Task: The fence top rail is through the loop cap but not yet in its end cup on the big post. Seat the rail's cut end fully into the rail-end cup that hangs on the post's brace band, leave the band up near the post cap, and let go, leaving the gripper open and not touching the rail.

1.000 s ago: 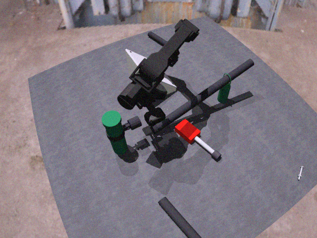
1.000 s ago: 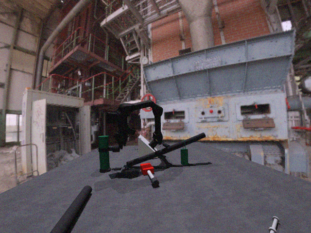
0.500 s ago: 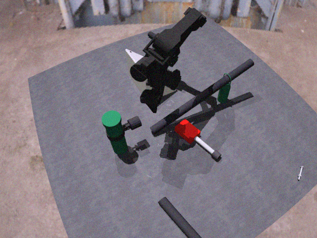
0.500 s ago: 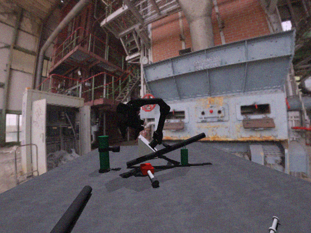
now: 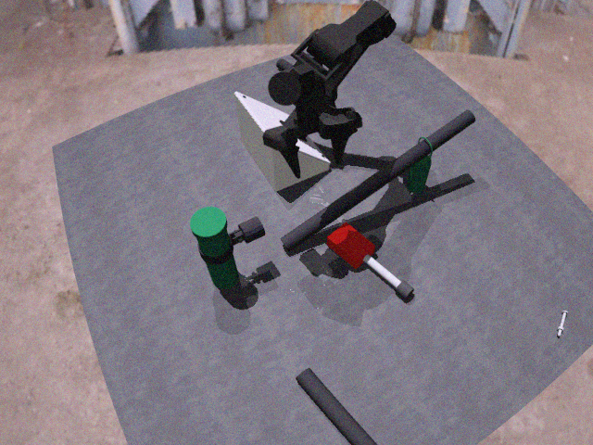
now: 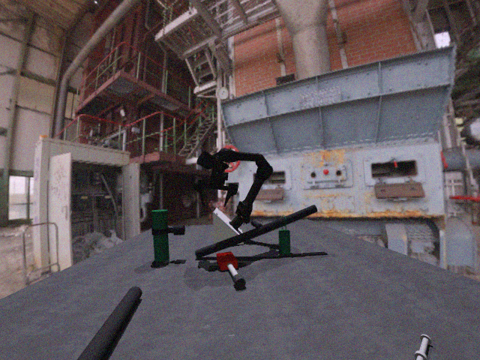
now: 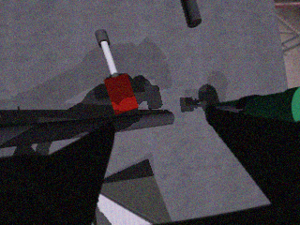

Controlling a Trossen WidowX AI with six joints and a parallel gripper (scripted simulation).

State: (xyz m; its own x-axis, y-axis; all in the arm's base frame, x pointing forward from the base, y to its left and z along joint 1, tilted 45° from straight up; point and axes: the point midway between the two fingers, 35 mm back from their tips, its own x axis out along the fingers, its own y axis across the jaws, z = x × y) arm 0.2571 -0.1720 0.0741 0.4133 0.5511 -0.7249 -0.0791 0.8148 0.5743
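Observation:
The big green post (image 5: 220, 273) (image 6: 160, 247) (image 7: 269, 106) stands at the left with its dark brace band (image 5: 218, 259) (image 6: 159, 231) on its upper part. The rail-end cup (image 5: 250, 229) (image 6: 177, 229) sticks out from the band toward the rail and is empty. The dark top rail (image 5: 373, 182) (image 6: 256, 232) (image 7: 141, 120) runs tilted through the loop cap of the small green post (image 5: 417, 175) (image 6: 283, 241). Its cut end (image 5: 288, 240) lies low by the table, apart from the cup. My gripper (image 5: 314, 160) (image 6: 227, 197) (image 7: 161, 119) is open and empty, raised behind the rail's low end, touching nothing.
A red-headed mallet (image 5: 350, 246) (image 6: 226, 260) (image 7: 120, 94) lies just in front of the rail's low end. A white wedge block (image 5: 265, 117) (image 6: 223, 221) stands behind the rail. A loose pipe piece (image 5: 333, 407) (image 6: 112, 325) (image 7: 190, 11) and a small bolt (image 5: 561, 323) (image 6: 421, 346) lie near the front edge.

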